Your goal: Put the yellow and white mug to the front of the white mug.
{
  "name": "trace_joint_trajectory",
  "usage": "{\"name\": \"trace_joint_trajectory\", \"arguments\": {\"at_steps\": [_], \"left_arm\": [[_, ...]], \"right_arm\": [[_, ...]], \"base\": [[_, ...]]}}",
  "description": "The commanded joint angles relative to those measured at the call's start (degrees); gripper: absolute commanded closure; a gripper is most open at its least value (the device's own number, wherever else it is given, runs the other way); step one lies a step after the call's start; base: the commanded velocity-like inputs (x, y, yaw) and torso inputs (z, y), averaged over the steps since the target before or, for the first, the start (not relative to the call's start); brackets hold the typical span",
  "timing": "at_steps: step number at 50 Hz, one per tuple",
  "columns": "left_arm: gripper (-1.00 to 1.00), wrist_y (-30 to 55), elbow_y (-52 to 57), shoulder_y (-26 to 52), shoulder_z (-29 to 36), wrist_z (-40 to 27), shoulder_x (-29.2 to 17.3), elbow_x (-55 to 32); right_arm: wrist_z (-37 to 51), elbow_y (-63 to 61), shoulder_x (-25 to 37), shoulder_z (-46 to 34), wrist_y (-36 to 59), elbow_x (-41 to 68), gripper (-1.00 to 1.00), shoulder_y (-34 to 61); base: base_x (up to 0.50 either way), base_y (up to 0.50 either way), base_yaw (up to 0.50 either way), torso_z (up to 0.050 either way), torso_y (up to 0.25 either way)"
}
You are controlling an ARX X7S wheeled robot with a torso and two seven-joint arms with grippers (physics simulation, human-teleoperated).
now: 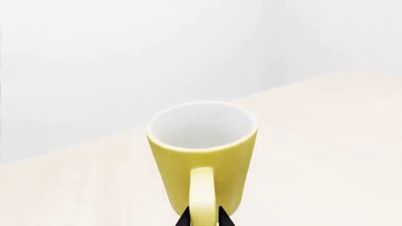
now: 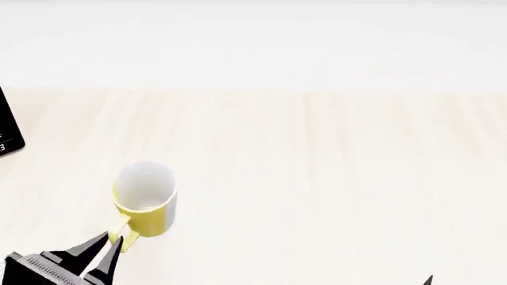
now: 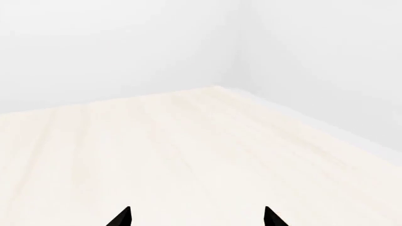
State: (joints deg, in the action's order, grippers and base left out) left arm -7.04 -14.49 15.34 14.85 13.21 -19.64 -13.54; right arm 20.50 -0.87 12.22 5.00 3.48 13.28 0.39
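The yellow and white mug [image 2: 145, 205] stands at the near left of the pale wooden table [image 2: 317, 166], with its yellow handle toward me. In the left wrist view the yellow and white mug [image 1: 202, 155] fills the middle, its white inside showing. My left gripper [image 1: 204, 219] has its two black fingertips pressed against both sides of the handle; it also shows in the head view [image 2: 107, 250]. My right gripper [image 3: 196, 217] is open and empty over bare table; only a tip of it shows in the head view [image 2: 428, 279]. The white mug is out of view.
A black flat object [image 2: 8, 127] lies at the table's left edge. A white wall runs behind the table's far edge, and a wall corner shows in the right wrist view [image 3: 245, 56].
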Motion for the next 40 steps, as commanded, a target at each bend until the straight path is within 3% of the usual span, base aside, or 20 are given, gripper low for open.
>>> {"name": "trace_joint_trajectory", "arguments": {"at_steps": [1, 8, 12, 18, 27, 40], "left_arm": [[1.00, 12.6, -3.7, 15.9, 7.8, 25.2, -12.1, -5.2], [1.00, 24.7, 8.4, 16.7, 3.5, 26.4, -17.7, -15.1], [1.00, 24.8, 11.3, 15.2, 1.4, 28.1, -18.4, -19.3], [1.00, 23.4, 11.3, 15.0, 1.4, 29.6, -17.4, -20.3], [1.00, 21.3, 10.4, 16.7, 7.3, 34.2, -13.5, -17.4], [1.00, 21.6, 11.5, 18.9, 7.9, 32.5, -11.4, -16.9]], "right_arm": [[0.2, 1.6, 0.1, -1.0, 0.3, -0.4, -1.00, 1.3], [0.1, 1.3, 0.3, -1.8, 0.5, -0.8, -1.00, 1.1], [0.2, 1.0, 0.4, -1.9, 0.5, -0.8, -1.00, 0.8], [0.1, 0.8, 0.7, -1.9, 0.5, -0.5, -1.00, 0.6], [0.5, 0.4, 0.8, -2.5, 0.7, -0.7, -1.00, 0.4], [0.6, 0.4, 1.2, -2.5, 0.7, -0.2, -1.00, 0.1]], "base": [[0.00, 0.00, 0.00, 0.000, 0.000], [0.00, 0.00, 0.00, 0.000, 0.000], [0.00, 0.00, 0.00, 0.000, 0.000], [0.00, 0.00, 0.00, 0.000, 0.000], [0.00, 0.00, 0.00, 0.000, 0.000], [0.00, 0.00, 0.00, 0.000, 0.001]]}}
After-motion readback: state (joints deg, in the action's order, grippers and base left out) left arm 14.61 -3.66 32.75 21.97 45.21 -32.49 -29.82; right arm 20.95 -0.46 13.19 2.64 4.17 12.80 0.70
